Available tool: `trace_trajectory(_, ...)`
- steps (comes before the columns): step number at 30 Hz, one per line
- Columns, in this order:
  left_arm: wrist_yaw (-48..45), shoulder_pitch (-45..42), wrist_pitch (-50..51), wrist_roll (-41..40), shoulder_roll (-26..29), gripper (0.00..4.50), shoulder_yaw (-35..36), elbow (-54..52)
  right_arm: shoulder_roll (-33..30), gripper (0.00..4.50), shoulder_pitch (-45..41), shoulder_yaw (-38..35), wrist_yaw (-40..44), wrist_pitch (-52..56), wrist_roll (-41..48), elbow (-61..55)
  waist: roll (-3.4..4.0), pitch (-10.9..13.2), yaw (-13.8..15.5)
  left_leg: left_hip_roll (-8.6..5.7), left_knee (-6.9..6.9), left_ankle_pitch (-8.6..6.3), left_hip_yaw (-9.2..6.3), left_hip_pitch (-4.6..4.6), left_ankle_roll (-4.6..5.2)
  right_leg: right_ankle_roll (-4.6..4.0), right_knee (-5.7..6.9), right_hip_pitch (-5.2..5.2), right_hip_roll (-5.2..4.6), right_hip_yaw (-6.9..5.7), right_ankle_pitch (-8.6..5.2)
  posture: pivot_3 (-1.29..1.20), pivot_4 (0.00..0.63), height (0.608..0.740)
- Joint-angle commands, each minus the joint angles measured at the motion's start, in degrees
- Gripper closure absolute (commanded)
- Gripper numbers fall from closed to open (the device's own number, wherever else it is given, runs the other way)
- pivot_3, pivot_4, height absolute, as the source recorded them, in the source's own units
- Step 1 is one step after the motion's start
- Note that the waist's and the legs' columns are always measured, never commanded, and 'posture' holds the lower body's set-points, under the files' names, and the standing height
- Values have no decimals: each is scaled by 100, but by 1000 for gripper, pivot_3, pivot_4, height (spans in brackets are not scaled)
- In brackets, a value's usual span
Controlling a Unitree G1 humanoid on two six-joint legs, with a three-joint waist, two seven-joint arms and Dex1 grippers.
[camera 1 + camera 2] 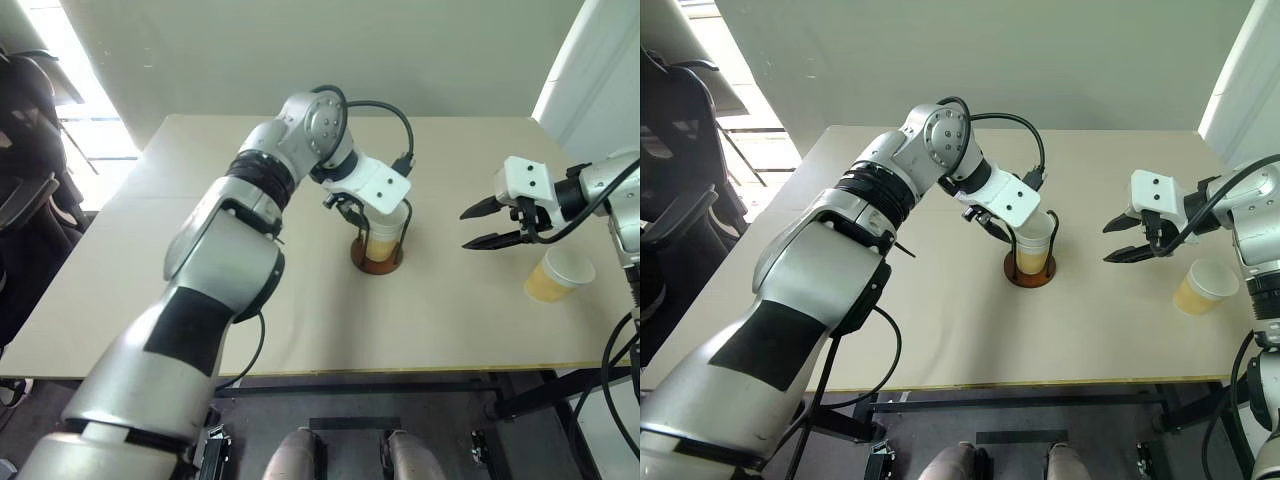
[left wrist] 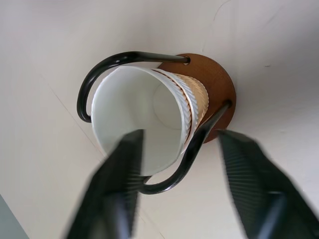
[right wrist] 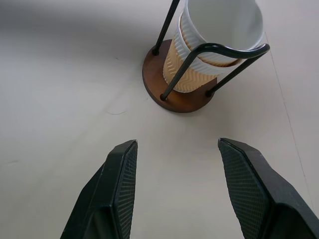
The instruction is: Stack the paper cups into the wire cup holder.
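Nearest your head camera, the left gripper (image 1: 352,215) hangs over the wire cup holder (image 1: 377,257) at mid-table. Two paper cups (image 1: 384,240) sit nested inside the holder. To the right, the right gripper (image 1: 488,224) hovers above the table (image 1: 150,290) with its jaws spread and empty. A third paper cup (image 1: 559,276) stands upright near the table's right edge, just near of that gripper and apart from it.

Your left wrist view confirms the left fingers (image 2: 117,194) are parted: one lies across the upper cup's (image 2: 139,117) open mouth, the other outside the wire loop (image 2: 99,74); whether either touches the cup cannot be told. No pinch on the cup is evident.

Your right wrist view shows the holder's brown base (image 3: 152,74) well ahead of the spread right fingers (image 3: 119,194), both cups seated within the wires.

Assessment: two of three cups appear stacked. You have the right-hand cup left to pick up and seat on top.
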Motion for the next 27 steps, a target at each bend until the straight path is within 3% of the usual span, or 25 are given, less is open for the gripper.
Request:
trace_trajectory(1, 131, -108, 25, -108, 0, 625, 125, -56, -127, 1878, -122, -160, -37, -43, -2, -55, 0, 0, 0, 0, 0, 0, 0, 0, 0, 0, 0, 0, 0, 0, 0, 0, 150, 740)
trace_trajectory(3, 391, -145, 71, -169, -14, 43, 216, -65, -141, 1878, -129, -161, -61, -56, -28, -23, 0, 0, 1, 0, 0, 0, 0, 0, 0, 0, 0, 0, 0, 0, 0, 0, 150, 740)
trace_trajectory(8, 1081, -244, 550, -860, -27, 43, 994, -93, -167, 1878, -140, -274, -281, -79, -41, 121, 0, 0, 3, 0, 0, 0, 0, 0, 0, 1, -1, 1, 0, 0, 0, 0, 150, 740)
trace_trajectory(10, 1042, -233, 1046, -1488, 88, 43, 1636, -100, -203, 1878, -187, -320, -356, -20, -29, 242, 0, 0, 3, 0, -1, 0, 0, 0, 0, 1, 0, 1, 0, 0, 0, 0, 150, 740)
trace_trajectory(15, 546, 28, 1875, -2416, 396, 43, 2561, -208, -290, 1878, -321, -447, -469, 120, 21, 398, 2, -1, -2, 1, -8, 0, 2, 5, 0, 2, 2, 0, 4, 0, -2, 0, 150, 740)
trace_trajectory(19, 188, 321, 2670, -3120, 524, 43, 3157, -415, -673, 1878, -306, -438, -521, -354, -235, 774, 4, -2, 11, 3, -10, 0, 3, 16, 0, -2, 3, 8, 3, 0, -6, 0, 150, 740)
trace_trajectory(27, -1047, 823, 3719, -3523, 518, 43, 3081, -994, -1373, 1878, -136, -124, 401, -301, -259, 603, 4, -2, 48, 0, 0, 1, 8, 18, 2, 0, 1, 18, -1, -1, -7, 0, 150, 740)
